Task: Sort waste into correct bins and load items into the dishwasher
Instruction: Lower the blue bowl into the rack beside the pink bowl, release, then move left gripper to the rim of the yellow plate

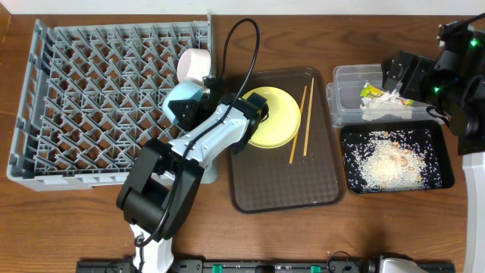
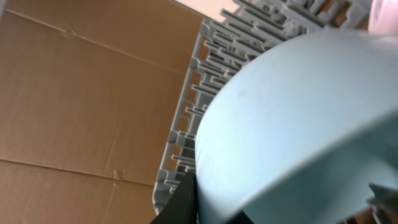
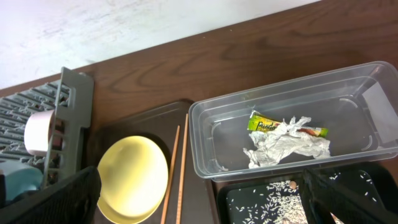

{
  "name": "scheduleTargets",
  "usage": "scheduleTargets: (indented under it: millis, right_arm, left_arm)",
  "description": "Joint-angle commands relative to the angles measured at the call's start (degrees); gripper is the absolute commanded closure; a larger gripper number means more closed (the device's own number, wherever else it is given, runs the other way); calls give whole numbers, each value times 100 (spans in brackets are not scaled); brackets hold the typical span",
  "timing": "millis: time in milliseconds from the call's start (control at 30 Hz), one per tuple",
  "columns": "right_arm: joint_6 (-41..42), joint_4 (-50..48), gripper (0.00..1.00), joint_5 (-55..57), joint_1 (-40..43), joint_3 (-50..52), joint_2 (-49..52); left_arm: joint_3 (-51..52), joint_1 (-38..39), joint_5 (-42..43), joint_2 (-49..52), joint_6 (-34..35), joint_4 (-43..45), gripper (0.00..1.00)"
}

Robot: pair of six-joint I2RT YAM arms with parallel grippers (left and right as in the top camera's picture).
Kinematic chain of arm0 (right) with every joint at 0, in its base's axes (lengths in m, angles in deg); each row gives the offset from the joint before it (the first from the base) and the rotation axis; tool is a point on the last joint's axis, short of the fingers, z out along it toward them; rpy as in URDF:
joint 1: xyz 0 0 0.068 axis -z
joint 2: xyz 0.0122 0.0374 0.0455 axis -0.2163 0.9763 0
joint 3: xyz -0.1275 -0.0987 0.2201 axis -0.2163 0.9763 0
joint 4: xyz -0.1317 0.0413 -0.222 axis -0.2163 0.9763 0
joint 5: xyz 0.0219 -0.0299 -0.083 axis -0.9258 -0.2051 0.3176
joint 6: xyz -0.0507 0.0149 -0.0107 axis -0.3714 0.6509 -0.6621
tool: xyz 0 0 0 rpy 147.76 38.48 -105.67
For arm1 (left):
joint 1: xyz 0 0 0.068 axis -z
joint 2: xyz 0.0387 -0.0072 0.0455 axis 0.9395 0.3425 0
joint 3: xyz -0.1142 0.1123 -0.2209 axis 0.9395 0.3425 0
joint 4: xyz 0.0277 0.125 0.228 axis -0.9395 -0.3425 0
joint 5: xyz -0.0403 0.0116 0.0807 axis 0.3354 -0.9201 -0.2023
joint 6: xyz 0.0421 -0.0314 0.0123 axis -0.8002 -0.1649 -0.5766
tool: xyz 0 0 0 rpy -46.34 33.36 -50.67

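I'd tilt the light blue bowl (image 1: 184,102), pinched at its rim by the left gripper (image 1: 203,97), and ease it on edge between pegs at the right side of the dish rack (image 1: 91,98), just short of the white bowl (image 1: 194,64) (no dropping). The left wrist view is in large part bowl; only the overhead shows the slot. The right gripper (image 1: 395,76) hangs spread and empty by the clear tub (image 3: 348,93).

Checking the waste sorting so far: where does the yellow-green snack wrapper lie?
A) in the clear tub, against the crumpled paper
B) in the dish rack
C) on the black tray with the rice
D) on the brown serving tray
A: the right wrist view shows the wrapper inside the clear tub, touching the crumpled white paper; the black tray holds rice scraps.
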Motion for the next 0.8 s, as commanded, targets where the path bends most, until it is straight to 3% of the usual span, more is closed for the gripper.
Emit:
scheduleTargets:
  millis: [0,167,367,633,700,767]
  right_arm:
    - [55,7,1,35,42,-35,26]
    - [52,7,1,37,42,-35,26]
    - [52,7,1,37,42,-35,26]
    - [52,7,1,37,42,-35,26]
    - [52,7,1,35,42,-35,26]
    - [55,7,1,35,42,-35,26]
  left_arm:
    - [39,-2,1410,72,-310,-46,92]
    - [39,-2,1985,72,-302,-256,92]
    - [-188,-2,3069,-17,-326,-612,74]
    - [-763,-2,3901,-719,-1134,-343,35]
    - [-857,-2,4367,-1104,-1532,63,20]
    - [-883,-2,4741,-1366,-1858,455,15]
